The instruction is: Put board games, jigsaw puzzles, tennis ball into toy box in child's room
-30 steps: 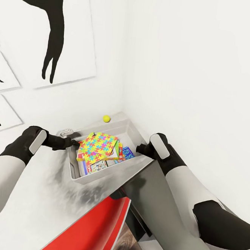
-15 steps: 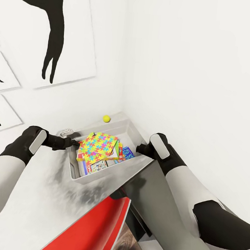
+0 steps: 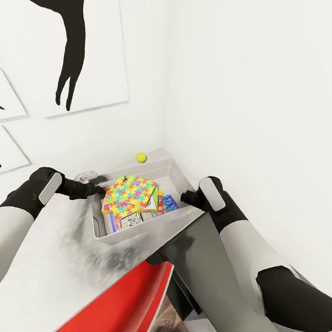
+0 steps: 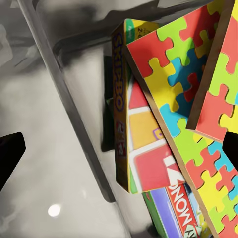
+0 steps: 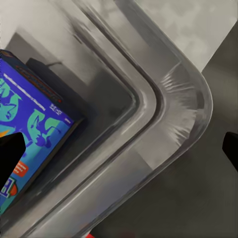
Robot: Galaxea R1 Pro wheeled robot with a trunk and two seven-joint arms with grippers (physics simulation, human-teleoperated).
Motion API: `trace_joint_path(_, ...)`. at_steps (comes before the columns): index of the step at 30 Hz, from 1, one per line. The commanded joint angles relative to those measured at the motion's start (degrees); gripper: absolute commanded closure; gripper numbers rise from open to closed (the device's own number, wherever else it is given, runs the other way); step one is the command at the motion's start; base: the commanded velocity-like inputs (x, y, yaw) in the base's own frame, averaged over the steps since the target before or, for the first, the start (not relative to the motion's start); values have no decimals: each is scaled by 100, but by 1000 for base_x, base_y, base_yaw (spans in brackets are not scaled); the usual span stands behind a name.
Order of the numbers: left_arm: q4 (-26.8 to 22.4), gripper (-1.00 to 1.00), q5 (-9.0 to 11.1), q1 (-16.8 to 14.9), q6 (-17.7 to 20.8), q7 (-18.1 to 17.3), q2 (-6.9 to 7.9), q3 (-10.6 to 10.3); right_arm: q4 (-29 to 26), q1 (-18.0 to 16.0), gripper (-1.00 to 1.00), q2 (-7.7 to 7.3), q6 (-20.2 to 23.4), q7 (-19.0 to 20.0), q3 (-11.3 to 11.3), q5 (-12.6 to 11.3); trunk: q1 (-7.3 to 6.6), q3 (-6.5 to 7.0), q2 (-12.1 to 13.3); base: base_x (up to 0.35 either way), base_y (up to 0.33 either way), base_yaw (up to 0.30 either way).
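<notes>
The bench point(image 3: 52, 257) carries the toy box point(image 3: 129, 236), which holds the jigsaw puzzles point(image 3: 130, 191) stacked over the board games point(image 3: 131, 220). Both the left hand point(image 3: 100, 190) and right hand point(image 3: 183, 196) gape wide at its rims. The tennis ball point(image 3: 141, 157) lies on the bench behind the box.

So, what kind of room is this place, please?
Probably a child's room or playroom: a toy box on a table in a white corner holds jigsaw puzzles and board games, a tennis ball lies beside it, and dancer silhouette pictures hang above.

"SKIP-BO" on board game point(image 4: 120, 99) edge, "NOW" beneath
</notes>
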Motion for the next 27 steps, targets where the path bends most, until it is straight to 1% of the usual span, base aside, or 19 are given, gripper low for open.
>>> trace_joint_path(1, -2, -100, -56, -5, 6, -60, 6, -17, -7, -6, -100, -3, 7, -60, 16, -60, 3, -10, -11, 0, 0, 0)
trace_joint_path(8, -2, -100, -49, -5, 11, -62, 6, -10, -17, -5, -100, -1, 12, -60, 18, -65, 3, -10, -11, 0, 0, 0)
trace_joint_path(9, -2, -100, -49, -5, 11, -62, 6, -10, -17, -6, 100, 1, 12, -60, 19, -66, 3, -10, -11, 0, 0, 0)
trace_joint_path(13, -2, -100, -53, -5, 11, -59, 6, -11, -19, -6, 100, 4, 13, -60, 27, -66, 3, -10, -11, 0, 0, 0)
trace_joint_path(14, -2, 100, -52, -5, 11, -59, 6, -11, -17, -6, 100, 4, 14, -60, 29, -66, 3, -10, -11, 0, 0, 0)
trace_joint_path(27, -2, 100, -39, -5, 11, -59, 6, -7, -19, -7, 100, 6, 8, -60, 27, -62, 3, -10, -11, 0, 0, 0)
